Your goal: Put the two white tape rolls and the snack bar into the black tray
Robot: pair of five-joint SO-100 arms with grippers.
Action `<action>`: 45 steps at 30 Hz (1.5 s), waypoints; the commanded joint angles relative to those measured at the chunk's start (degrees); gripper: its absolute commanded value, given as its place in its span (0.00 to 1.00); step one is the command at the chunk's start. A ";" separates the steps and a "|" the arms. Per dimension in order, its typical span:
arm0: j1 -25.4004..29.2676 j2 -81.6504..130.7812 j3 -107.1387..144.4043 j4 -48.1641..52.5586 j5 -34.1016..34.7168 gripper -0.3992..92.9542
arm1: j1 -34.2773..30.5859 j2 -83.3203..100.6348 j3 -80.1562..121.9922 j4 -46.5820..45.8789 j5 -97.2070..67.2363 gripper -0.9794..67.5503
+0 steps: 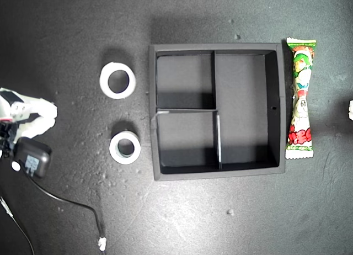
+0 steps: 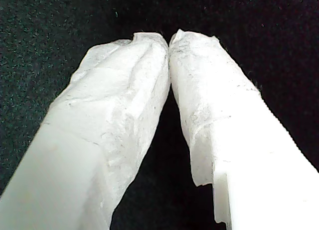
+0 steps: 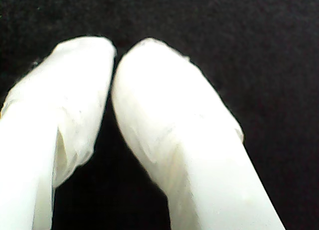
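Dark mat (image 1: 66, 23), tray (image 1: 281, 100) seen only from outside, both tools (image 2: 169, 41) (image 3: 113, 56) seemingly pressed together, bare.

A black power adapter (image 1: 33, 160) lies at the exterior view's left on the dark tabletop (image 1: 231, 222), its cable (image 1: 77, 204) trailing away.
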 commanded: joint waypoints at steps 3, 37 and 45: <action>-0.97 2.90 3.25 1.05 -5.54 0.01 | 0.09 0.44 0.70 0.44 -18.02 0.01; 3.96 2.72 0.79 -18.28 11.34 0.04 | 5.10 0.44 0.70 -5.45 -7.73 0.01; -3.16 -8.44 -20.65 -19.51 18.63 0.05 | 4.83 0.44 0.70 -6.77 27.86 0.01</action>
